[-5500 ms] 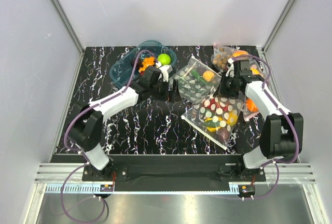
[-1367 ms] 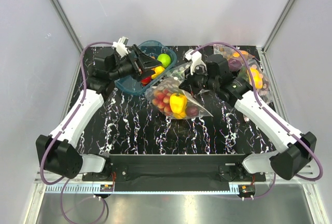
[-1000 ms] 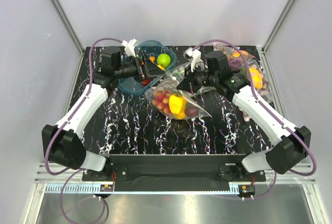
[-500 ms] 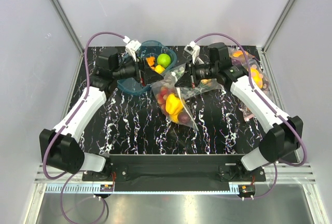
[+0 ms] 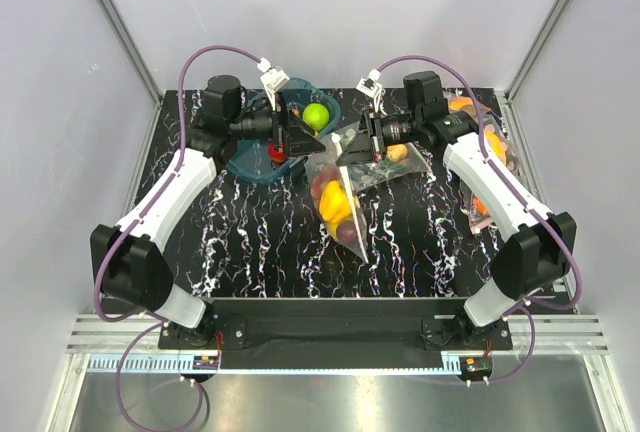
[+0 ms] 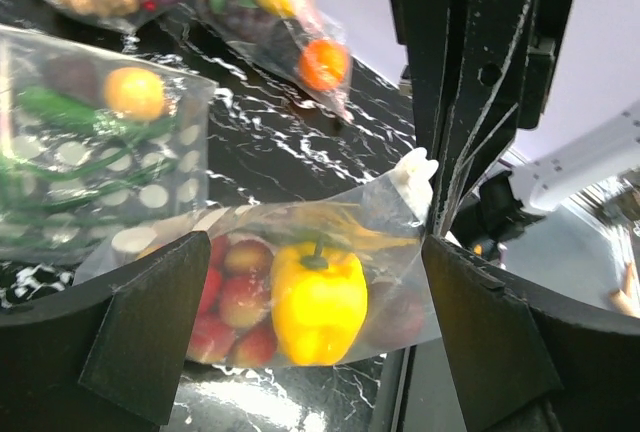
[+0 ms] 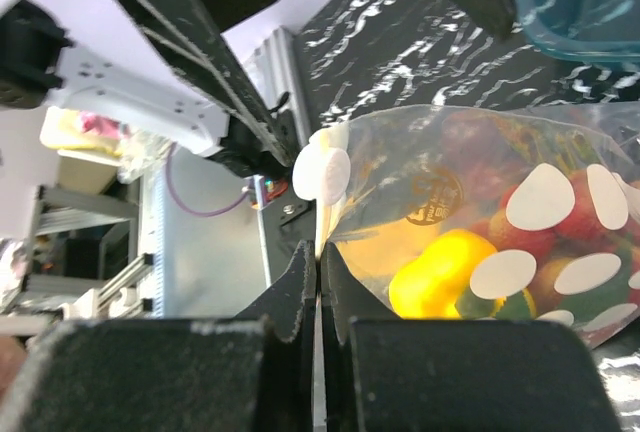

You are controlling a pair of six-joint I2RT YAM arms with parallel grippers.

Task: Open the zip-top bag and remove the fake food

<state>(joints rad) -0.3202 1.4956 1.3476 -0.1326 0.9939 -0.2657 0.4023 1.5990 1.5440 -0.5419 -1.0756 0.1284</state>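
Over the middle of the table, the right gripper [image 5: 352, 148] is pinched tight on the top edge of the bag [image 5: 347, 180], which hangs down from it toward the near side with the fake food [image 5: 335, 206] inside: a yellow pepper [image 6: 318, 302], red berries [image 6: 228, 304] and a dark plum [image 5: 346, 233]. Just to its left, the left gripper [image 5: 296, 139] hovers with jaws spread wide, holding nothing, facing the bag at the right rim of the blue tub [image 5: 243, 163], where a green apple [image 5: 316, 115] lies.
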